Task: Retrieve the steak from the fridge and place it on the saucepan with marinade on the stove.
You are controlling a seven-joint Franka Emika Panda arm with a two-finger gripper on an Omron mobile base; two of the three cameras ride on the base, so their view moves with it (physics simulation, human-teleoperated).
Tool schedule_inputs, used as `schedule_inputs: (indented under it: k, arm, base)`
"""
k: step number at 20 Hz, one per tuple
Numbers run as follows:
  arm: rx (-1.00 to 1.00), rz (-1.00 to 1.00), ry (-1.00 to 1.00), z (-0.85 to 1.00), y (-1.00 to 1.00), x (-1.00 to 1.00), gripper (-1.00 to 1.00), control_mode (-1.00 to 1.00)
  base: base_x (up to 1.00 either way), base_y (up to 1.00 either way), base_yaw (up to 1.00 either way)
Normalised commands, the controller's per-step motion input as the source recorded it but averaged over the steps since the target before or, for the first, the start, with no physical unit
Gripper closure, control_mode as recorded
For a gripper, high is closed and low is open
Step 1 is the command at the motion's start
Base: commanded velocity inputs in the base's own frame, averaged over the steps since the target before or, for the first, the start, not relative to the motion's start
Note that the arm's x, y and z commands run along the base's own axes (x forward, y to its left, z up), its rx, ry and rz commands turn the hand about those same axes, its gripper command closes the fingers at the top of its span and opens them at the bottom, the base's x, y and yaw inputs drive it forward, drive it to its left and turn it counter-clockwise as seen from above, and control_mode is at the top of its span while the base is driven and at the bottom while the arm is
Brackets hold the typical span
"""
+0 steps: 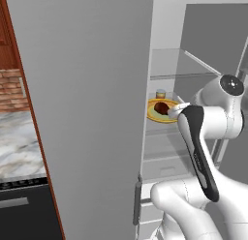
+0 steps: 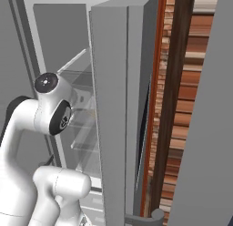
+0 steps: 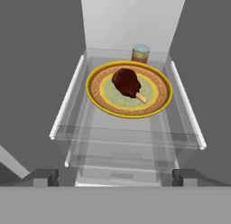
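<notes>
Inside the open fridge (image 1: 193,65): one steak (image 1: 161,108) on one yellow plate (image 1: 156,115), one small jar (image 1: 161,94) just behind the plate.
Left base view: the arm reaches toward the plate. Right base view: one fridge door (image 2: 113,106) stands open beside the arm. Hand view: the gripper (image 3: 115,177), fingers spread wide and holding nothing, faces the plate from short of the shelf; the steak lies mid-plate.

Inside the open grey fridge (image 1: 87,113), the steak (image 3: 126,81), a dark red-brown lump with a pale bone end, lies before me on a yellow plate (image 3: 97,99) on a glass shelf (image 3: 126,133).
</notes>
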Motion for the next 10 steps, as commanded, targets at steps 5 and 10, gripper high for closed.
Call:
schedule_inputs:
  k: [5,10]
  arm:
    - [0.0,0.0,0.0,-0.18,-0.04,0.21,-1.0,-1.0]
    - [0.0,0.0,0.0,-0.17,-0.02,0.33,-1.0,-1.0]
  base:
    - [0.0,0.0,0.0]
    - [0.0,0.0,0.0]
